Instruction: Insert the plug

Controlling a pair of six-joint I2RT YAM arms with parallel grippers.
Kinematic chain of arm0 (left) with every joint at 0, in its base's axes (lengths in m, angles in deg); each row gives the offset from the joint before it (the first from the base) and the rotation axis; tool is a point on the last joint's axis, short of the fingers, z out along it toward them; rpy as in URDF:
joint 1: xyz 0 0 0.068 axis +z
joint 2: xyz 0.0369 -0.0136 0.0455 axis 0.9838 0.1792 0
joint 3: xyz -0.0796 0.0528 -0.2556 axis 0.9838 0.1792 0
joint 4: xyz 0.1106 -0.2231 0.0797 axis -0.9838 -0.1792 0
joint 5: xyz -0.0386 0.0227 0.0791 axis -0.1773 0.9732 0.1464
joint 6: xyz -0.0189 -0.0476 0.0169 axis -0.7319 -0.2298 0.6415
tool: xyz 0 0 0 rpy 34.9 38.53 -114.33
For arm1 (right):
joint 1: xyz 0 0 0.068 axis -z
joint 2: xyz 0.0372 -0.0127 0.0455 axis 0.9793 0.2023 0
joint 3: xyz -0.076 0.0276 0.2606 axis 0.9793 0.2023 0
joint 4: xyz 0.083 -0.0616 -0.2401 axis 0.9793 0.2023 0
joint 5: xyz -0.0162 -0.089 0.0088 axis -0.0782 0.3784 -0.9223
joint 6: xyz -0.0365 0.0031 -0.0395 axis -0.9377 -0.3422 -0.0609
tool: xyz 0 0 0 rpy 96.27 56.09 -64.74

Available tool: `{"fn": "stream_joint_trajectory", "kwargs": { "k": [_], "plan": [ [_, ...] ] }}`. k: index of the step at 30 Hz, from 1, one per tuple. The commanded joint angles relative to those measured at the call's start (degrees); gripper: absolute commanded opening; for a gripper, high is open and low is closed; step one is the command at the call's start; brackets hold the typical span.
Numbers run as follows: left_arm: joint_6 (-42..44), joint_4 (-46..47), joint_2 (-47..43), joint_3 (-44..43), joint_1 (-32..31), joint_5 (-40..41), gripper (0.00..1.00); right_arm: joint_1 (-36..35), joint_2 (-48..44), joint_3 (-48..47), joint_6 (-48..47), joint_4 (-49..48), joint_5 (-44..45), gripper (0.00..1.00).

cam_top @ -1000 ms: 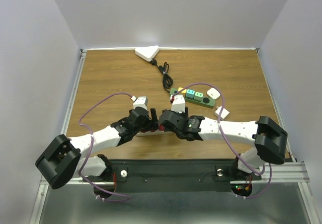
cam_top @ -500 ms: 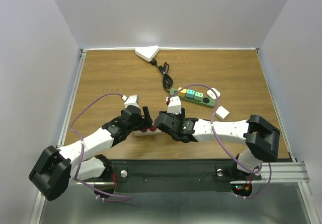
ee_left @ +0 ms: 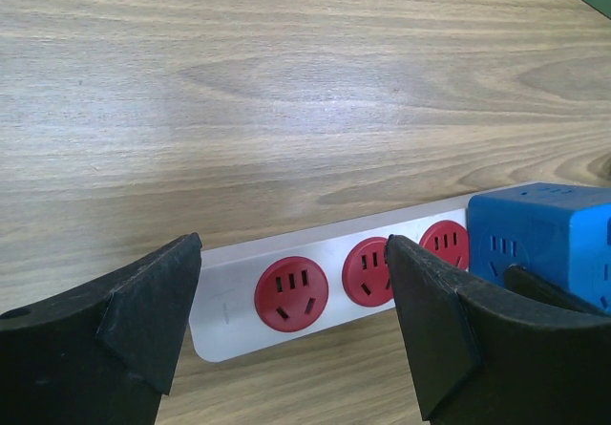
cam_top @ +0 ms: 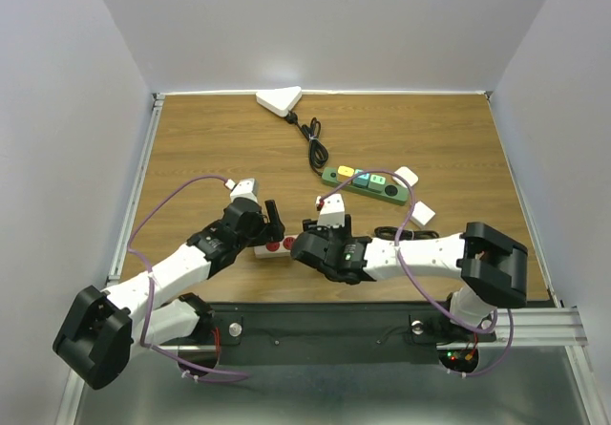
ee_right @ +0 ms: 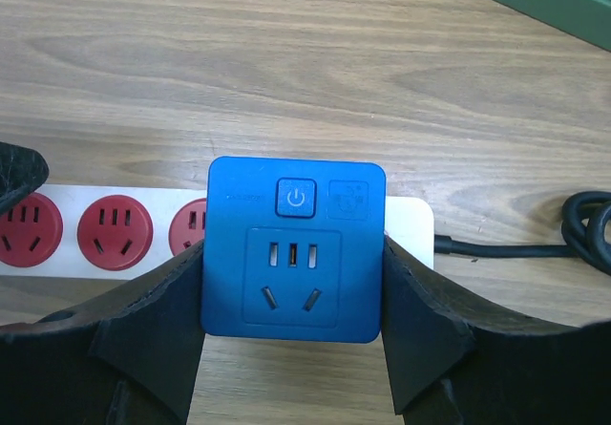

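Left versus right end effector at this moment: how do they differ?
The left end effector stands open and holds nothing; the right end effector is shut on the blue plug. The left one frames the bare red sockets of the white power strip; the right one sits near the end where the black cable leaves. Both hang over the same strip.

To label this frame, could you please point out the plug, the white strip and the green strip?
Plug (ee_right: 294, 253): right wrist view, its front face.
White strip (ee_left: 224, 329): left wrist view, bare left end.
Green strip (cam_top: 330, 174): top view, left end.
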Motion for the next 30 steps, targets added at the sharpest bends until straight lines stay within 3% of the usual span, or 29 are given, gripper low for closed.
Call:
{"fn": "stream_joint_trajectory", "kwargs": {
  "k": [1,9,17,23,30],
  "plan": [
    [1.06,-0.04,-1.46,-0.55,0.50,-0.82,0.90,-3.27,6.67,8.74,8.22,9.01,-22.26,0.00],
    [1.59,0.40,-0.85,-0.63,1.11,-1.53,0.90,-3.36,7.19,11.21,8.23,8.93,-23.06,0.01],
    [3.87,-3.81,-3.47,-7.20,3.04,0.57,0.90,-3.27,13.52,1.12,4.02,8.13,-20.43,0.00],
    [6.95,-9.79,-6.64,-17.22,8.57,3.74,0.96,-2.04,15.01,-5.73,-0.29,7.00,-18.13,0.00],
    [11.43,-12.61,-9.46,-23.04,17.01,3.75,0.99,-0.11,15.97,-12.68,-6.62,0.93,-19.53,0.00]
  ]
}}
